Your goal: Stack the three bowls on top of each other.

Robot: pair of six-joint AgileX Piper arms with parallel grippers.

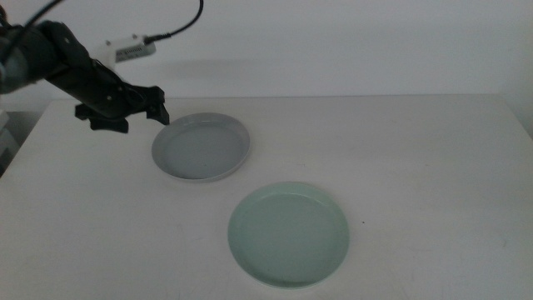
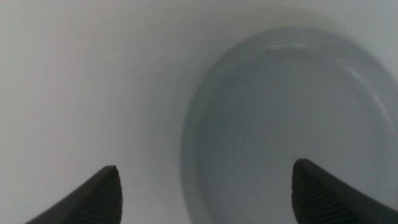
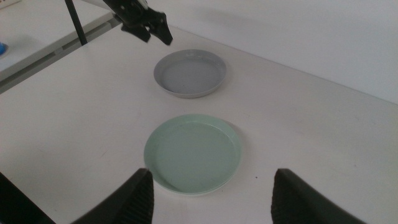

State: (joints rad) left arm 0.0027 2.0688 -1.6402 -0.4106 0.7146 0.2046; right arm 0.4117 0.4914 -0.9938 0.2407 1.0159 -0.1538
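A grey bowl [image 1: 201,146] [image 2: 292,124] [image 3: 189,73] sits at the middle-left of the table. Nearer the front lies a pale mint green bowl [image 1: 289,233] [image 3: 193,152], apart from the grey one. My left gripper [image 1: 158,112] [image 2: 208,186] [image 3: 152,28] hangs open and empty just above the grey bowl's left rim. The right gripper [image 3: 211,193] is open and empty, held back from the mint bowl and out of the middle view.
The white table [image 1: 416,167] stretches bare to the right and front. A white connector with a black cable [image 1: 129,50] rides above the left arm. In the right wrist view a black post [image 3: 76,22] and a white ledge [image 3: 37,53] stand beyond the table's far left.
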